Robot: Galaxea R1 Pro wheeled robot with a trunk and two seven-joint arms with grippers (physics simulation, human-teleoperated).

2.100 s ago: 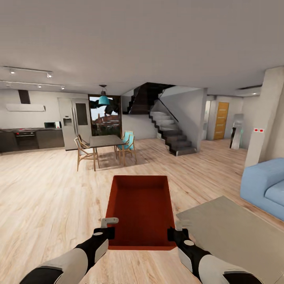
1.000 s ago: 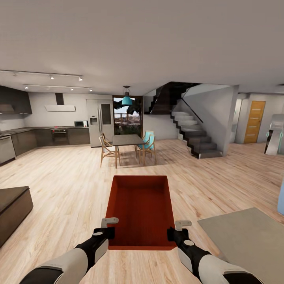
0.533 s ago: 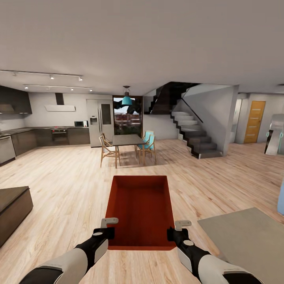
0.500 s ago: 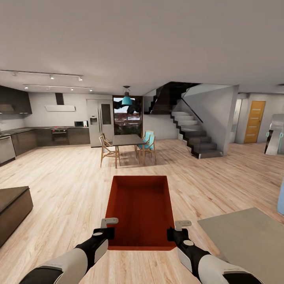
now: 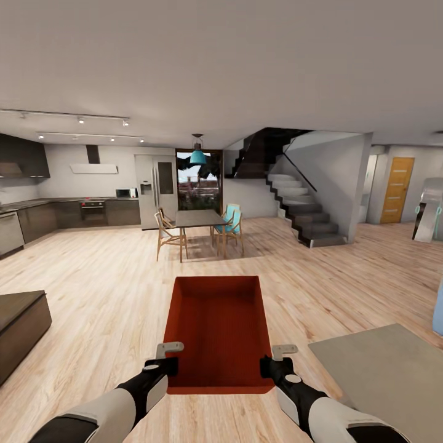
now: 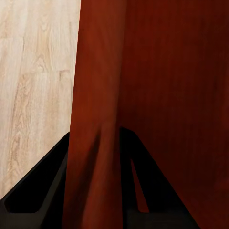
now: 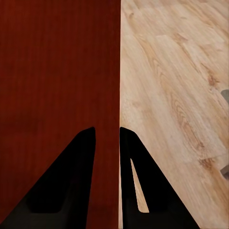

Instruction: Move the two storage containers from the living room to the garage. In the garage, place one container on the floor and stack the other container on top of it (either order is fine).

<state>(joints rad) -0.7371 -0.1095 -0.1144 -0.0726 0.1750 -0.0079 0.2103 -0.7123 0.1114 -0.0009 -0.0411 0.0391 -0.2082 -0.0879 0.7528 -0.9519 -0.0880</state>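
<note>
the light wood plank floor of the open living area runs away from the orange-red rectangular storage container, which serves here as the landmark. far beyond the container stand a dark staircase with a pale side wall and a dark-fronted kitchen run with a steel fridge. between those and the container is a dark dining table with wooden and teal chairs under a teal pendant lamp. to the container's right lies a grey rug, and far past that an orange-wood door with pale stripes, perhaps the way to the garage. to its left sits a low dark cabinet.

the container is held up off the planks, open side up and empty, straight ahead of the robot. the left gripper pinches the container's left wall, its black fingers closed narrow on either side of the thin panel. the right gripper does the same on the right wall, fingers straddling the edge.

as a judgement, the task is early: one container is lifted and in carriage in the living area. nothing is yet set on garage concrete, and the second bin remains to be fetched and stacked.

no brand, label or readable writing appears anywhere.
</note>
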